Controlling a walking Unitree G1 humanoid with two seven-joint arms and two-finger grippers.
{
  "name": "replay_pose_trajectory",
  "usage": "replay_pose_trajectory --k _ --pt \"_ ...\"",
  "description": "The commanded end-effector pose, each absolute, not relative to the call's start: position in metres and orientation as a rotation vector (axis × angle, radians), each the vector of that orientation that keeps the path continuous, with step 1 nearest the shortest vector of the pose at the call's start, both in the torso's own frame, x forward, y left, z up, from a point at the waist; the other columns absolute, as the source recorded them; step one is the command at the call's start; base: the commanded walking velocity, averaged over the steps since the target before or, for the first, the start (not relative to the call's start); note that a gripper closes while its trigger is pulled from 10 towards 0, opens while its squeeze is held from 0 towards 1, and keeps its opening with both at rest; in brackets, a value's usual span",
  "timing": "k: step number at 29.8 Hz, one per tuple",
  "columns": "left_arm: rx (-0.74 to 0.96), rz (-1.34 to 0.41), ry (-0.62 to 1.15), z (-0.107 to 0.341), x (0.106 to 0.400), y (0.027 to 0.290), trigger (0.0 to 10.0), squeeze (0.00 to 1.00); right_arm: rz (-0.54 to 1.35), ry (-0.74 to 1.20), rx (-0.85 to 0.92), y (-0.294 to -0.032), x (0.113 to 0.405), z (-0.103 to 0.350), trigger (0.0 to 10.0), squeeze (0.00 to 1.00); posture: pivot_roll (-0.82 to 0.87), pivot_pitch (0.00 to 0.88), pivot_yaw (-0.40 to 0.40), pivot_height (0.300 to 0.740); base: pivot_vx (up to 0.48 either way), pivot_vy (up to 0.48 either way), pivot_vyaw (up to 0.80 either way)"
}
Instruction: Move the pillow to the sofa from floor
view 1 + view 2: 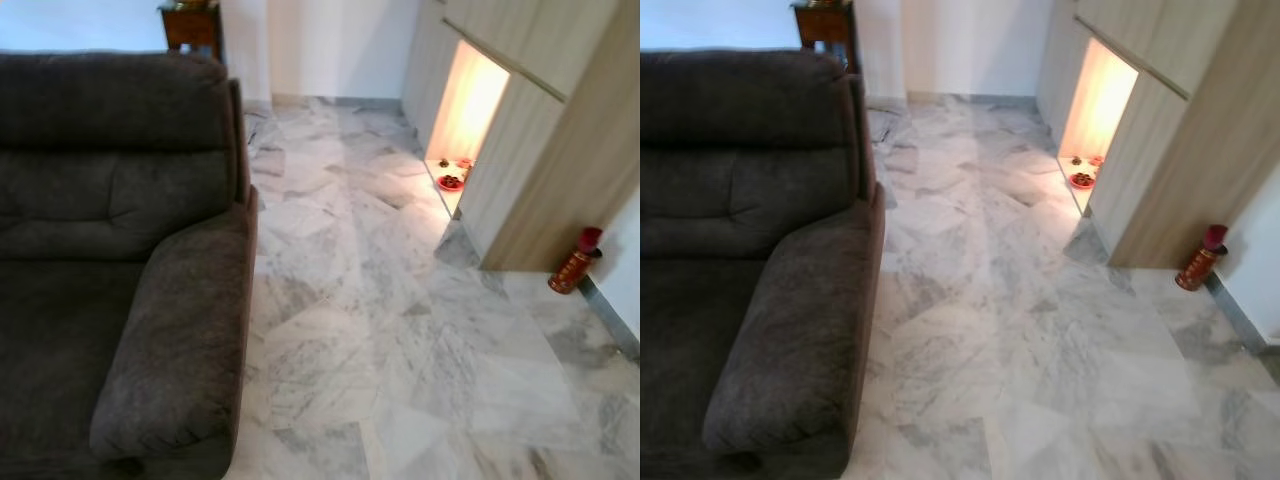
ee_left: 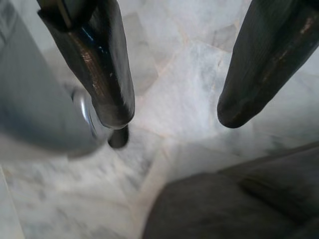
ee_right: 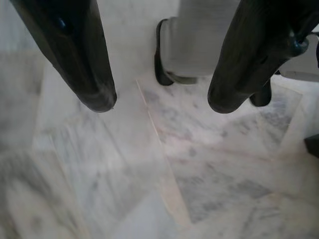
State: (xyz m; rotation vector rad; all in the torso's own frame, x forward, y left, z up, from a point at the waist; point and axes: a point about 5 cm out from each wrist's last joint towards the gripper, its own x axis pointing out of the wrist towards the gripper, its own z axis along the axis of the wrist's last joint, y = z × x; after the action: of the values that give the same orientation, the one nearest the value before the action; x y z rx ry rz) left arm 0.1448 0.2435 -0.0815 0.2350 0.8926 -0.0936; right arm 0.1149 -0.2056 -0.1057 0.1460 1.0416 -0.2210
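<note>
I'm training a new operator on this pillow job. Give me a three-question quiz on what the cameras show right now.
1. True or false: the dark sofa stands on the robot's left, on the marble floor.
2. The red bottle-shaped object stands: A) on the sofa armrest; B) on the floor by the wooden cabinet; C) inside the lit niche.
3. Fill in: in the wrist views, the left gripper and right gripper both hang over the floor with fingers ____.

Key: 1 true; 2 B; 3 open
</note>
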Motion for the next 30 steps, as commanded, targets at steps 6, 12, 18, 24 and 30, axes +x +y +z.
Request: replay_pose_trajectory --k 6,12,18,24,30 --pt "0.042 0.054 1.083 -0.0968 0.1247 0.2363 10.0 0.0 -0.179 1.011 0.148 -0.22 0.1653 -0.0873 10.0 0.0 0.1 0.076 0.035 0.74 0.0 0.0 0.8" --pt "0.04 0.054 1.09 -0.0977 0.1217 0.2364 10.0 0.0 -0.193 1.009 0.164 -0.2201 0.1639 -0.0879 10.0 0.0 0.09 0.079 0.038 0.74 0.0 0.0 0.8" --pt "0.043 0.055 1.093 -0.0984 0.1195 0.236 10.0 0.0 -0.243 1.011 0.229 -0.2202 0.1595 -0.0898 10.0 0.0 0.08 0.065 0.027 0.74 0.0 0.0 0.27" --pt "0.071 0.026 1.095 -0.0988 0.1207 0.233 10.0 0.0 -0.272 0.993 0.247 -0.2229 0.1591 -0.0893 10.0 0.0 0.08 0.06 0.023 0.74 0.0 0.0 0.0" --pt "0.143 -0.004 1.076 -0.0965 0.1256 0.2349 10.0 0.0 -0.269 1.0 0.244 -0.2229 0.1597 -0.0891 10.0 0.0 0.09 0.066 0.02 0.74 0.0 0.0 0.0"
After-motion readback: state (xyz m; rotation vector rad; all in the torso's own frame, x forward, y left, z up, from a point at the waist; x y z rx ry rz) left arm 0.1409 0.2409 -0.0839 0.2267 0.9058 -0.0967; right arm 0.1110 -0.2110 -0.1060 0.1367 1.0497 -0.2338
